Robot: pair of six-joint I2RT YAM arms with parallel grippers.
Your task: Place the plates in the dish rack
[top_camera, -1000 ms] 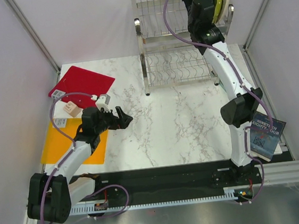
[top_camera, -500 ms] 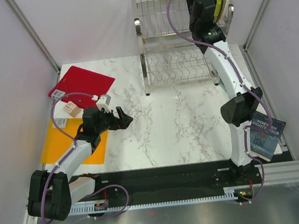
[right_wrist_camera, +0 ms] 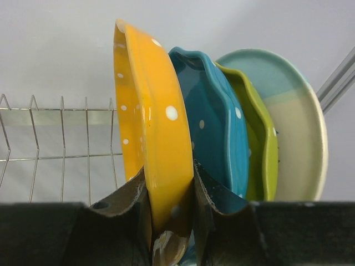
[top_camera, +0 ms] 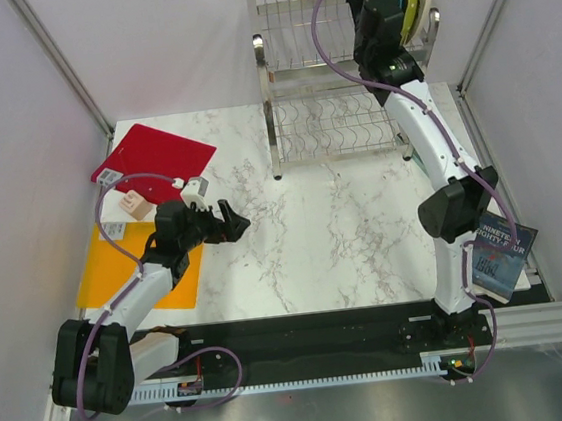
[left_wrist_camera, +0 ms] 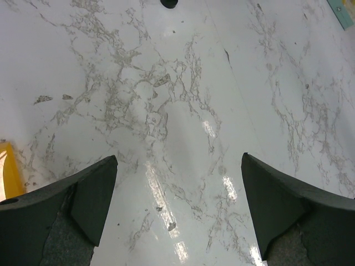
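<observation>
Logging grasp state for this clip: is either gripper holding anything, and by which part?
The right gripper pinches the orange plate by its lower rim, one finger on each face. The left gripper is open, holding nothing.

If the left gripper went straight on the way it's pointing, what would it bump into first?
Probably the bare marble table: the left gripper, open, tilts down toward it with nothing in between. Depth is hard to judge.
</observation>
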